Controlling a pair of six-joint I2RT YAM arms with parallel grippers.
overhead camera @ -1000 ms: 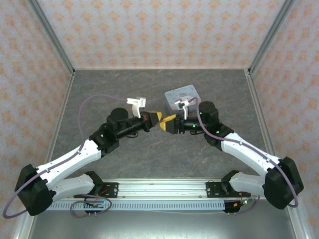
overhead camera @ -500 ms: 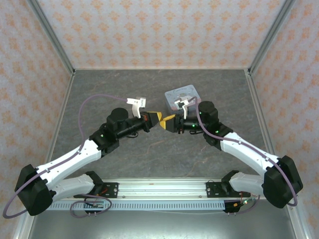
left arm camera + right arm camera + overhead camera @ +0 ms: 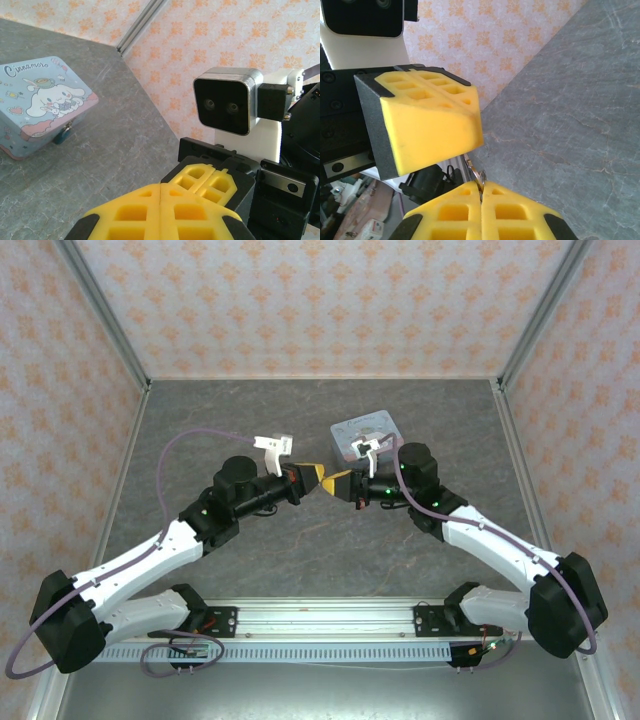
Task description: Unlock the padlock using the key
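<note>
The two arms meet over the middle of the bench (image 3: pixel 250 410), and their yellow tips are almost touching. The left pincer (image 3: pixel 314 477) is closed: in the left wrist view its two yellow fingers (image 3: pixel 130 215) lie flat against each other, with only a thin seam between them. The right pincer (image 3: pixel 481 202) is closed too, and it holds the key (image 3: pixel 478 175). A thin metal piece with a small ring stands out from the seam of its fingers, just below the tip of the left pincer. Whether the key touches the left pincer, I cannot tell.

The padlock (image 3: pixel 64 134) is away from both pincers. It sits at the front side of the tin (image 3: pixel 42 100), low, close to the bench surface. It is small and dark teal, and partly in shadow, so its details are not clear. The tin is light blue with a cartoon picture on its lid, and the lid is down. It stands on the bench on the far side, apart from both tips. In the top view the tin is just behind the wrist of the right arm, toward the back wall (image 3: pixel 320 300). In the left wrist view the camera (image 3: pixel 227 107) of the right arm faces the lens, just above the yellow fingers of the right pincer.
</note>
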